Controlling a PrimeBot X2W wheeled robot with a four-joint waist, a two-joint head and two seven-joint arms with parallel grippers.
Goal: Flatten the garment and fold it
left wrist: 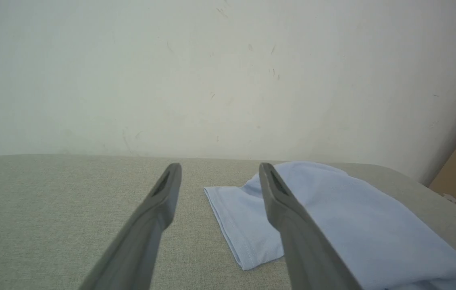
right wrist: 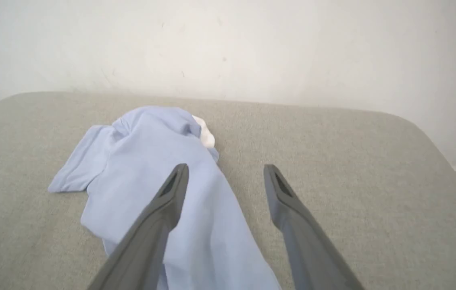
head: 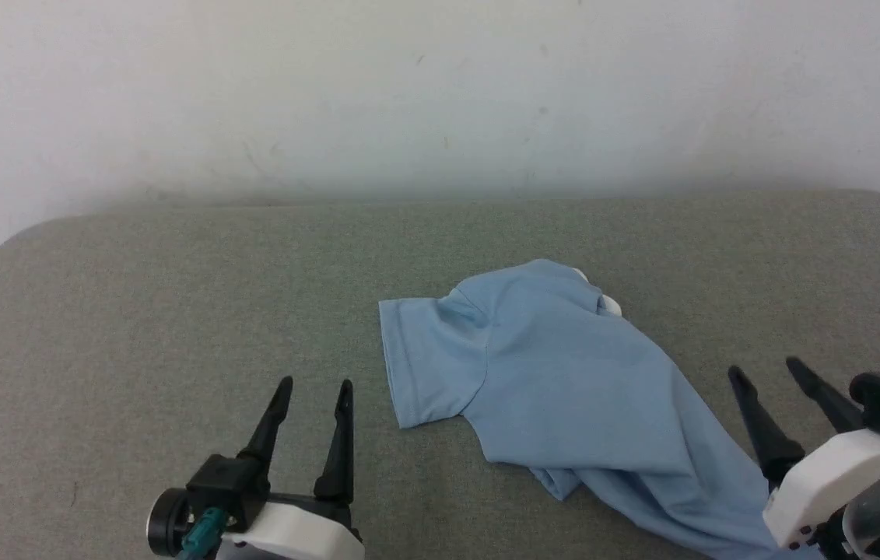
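A pale, scuffed wall (head: pixel 440 93) rises behind the far edge of the padded bench (head: pixel 136 311), a grey fabric top with rounded corners. The light blue polo shirt (head: pixel 564 373) lies directly on it, right of the middle. It runs slantwise from mid-bench down to the near edge by the near right corner, where its lower part passes under the right arm and out of the head view.

It is not flat. One sleeve (head: pixel 424 358) spreads open toward the left edge, but the body is gathered into a narrowing band with a fold tucked under on its near left side. The second sleeve is hidden.

The left gripper (head: pixel 316 383) hangs over bare bench near the near edge, just left of the sleeve, fingers wide apart and empty. The right gripper (head: pixel 763 367) sits beside the shirt's right side, fingers spread just as wide with nothing between them. In the right wrist view one finger crosses above the cloth.

Flattening looks like the step in hand, with folding far off. It would go best if each gripper pinched the hem low, at opposite sides, and drew outward and toward the near edge, dragging close to the bench so the soft cloth spreads without bunching.

The white collar (head: pixel 609 303) peeks out at the far end. No container is in play; the bench carries the shirt alone.
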